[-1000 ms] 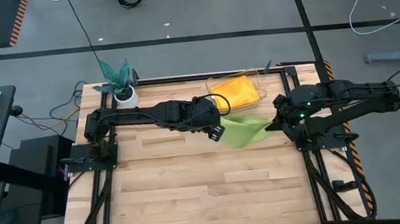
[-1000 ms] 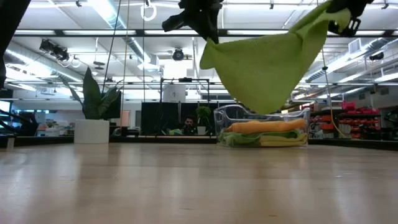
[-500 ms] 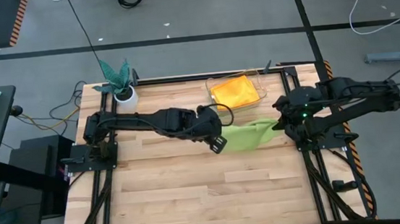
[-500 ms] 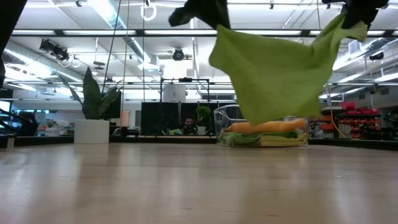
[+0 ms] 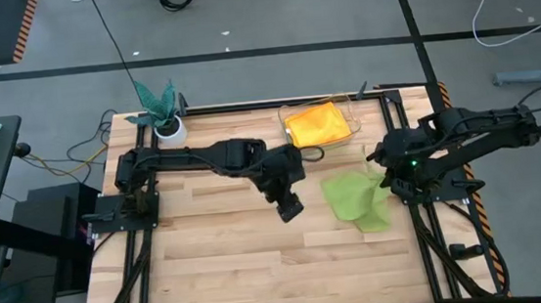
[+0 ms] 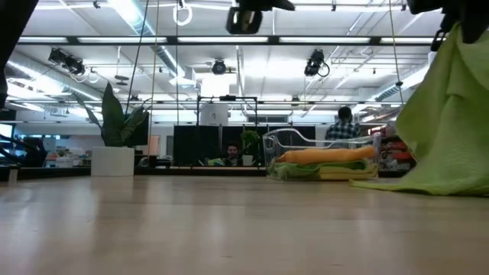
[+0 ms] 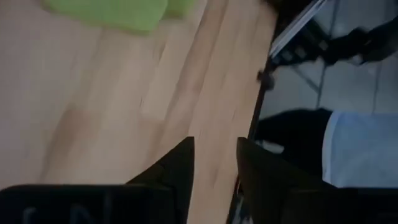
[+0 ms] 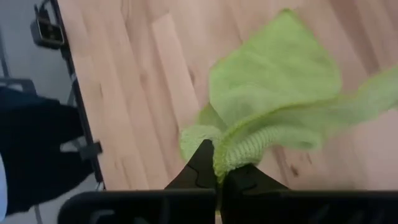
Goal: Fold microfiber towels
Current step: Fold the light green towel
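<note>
Overhead, your wooden bench (image 5: 221,264) fills the middle of the frame, both dark arms reaching in over its far half. Your left arm stretches across from the left side toward the middle, and its left gripper (image 5: 289,209) hangs above bare boards with nothing in it; its wrist camera shows the two fingers (image 7: 177,167) standing apart with only wood visible through the gap. Your right arm comes in from the right edge, and the right gripper (image 5: 382,174) is closed tight on one corner of a lime green microfiber towel (image 5: 357,201). From that pinched corner the cloth drapes down, and most of it lies rumpled on the bench near the right edge, just in front of the gripper. In the right wrist camera, the fingers meet on a bunched fold of the towel (image 8: 273,106) while the rest spreads over the boards. At the far edge of the bench stands a clear plastic bin (image 5: 343,101) holding a stack of towels, an orange towel (image 5: 317,124) on top. From bench height, a yellow layer (image 6: 348,173) shows under the orange. At the far left corner sits a teal leafy plant (image 5: 158,100) in a white pot.
</note>
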### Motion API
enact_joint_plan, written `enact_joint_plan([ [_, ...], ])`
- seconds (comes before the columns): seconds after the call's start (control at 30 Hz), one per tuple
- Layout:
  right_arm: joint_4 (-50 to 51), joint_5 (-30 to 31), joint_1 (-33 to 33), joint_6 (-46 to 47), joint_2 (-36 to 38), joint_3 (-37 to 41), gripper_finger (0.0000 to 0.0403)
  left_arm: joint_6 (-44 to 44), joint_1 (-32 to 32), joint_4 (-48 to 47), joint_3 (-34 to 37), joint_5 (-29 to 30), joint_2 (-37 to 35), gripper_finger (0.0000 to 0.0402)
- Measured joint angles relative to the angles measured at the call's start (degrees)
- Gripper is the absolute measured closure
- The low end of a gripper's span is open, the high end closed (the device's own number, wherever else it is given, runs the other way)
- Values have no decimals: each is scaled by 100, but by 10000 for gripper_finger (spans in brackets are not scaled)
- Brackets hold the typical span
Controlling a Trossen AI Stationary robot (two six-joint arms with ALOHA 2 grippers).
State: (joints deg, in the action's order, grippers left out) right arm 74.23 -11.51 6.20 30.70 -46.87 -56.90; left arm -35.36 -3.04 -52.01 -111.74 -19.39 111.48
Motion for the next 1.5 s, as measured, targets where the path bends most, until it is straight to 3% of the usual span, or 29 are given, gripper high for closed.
enact_joint_plan([
  [0.13,243,30,424,315,-98,-131,403,340,308,799,0,43,0,257],
  [0.3,872,472,1068,671,-572,-965,403,611,772,1941,0,386,-7,249],
  [0.47,1500,932,1424,863,-1308,-2050,403,1047,1206,2077,-3,246,30,253],
  [0.6,1576,1030,1332,862,-1927,-2657,403,1564,1365,2042,-6,-319,202,256],
  [0.8,1577,1059,886,498,-2602,-3150,403,2125,1191,1788,-2,-407,405,244],
  [1.03,1564,1065,155,-88,-2772,-3395,403,2359,817,1412,-2,-443,404,238],
  [1.1,1546,1066,-30,-189,-2761,-3456,403,2253,686,1420,-2,-265,404,240],
  [1.3,1472,1066,-379,-685,-2762,-3574,403,2210,285,1488,0,1131,544,238],
  [1.5,1440,1045,-769,-1093,-2785,-3746,403,1783,104,1870,-4,2095,755,241],
])
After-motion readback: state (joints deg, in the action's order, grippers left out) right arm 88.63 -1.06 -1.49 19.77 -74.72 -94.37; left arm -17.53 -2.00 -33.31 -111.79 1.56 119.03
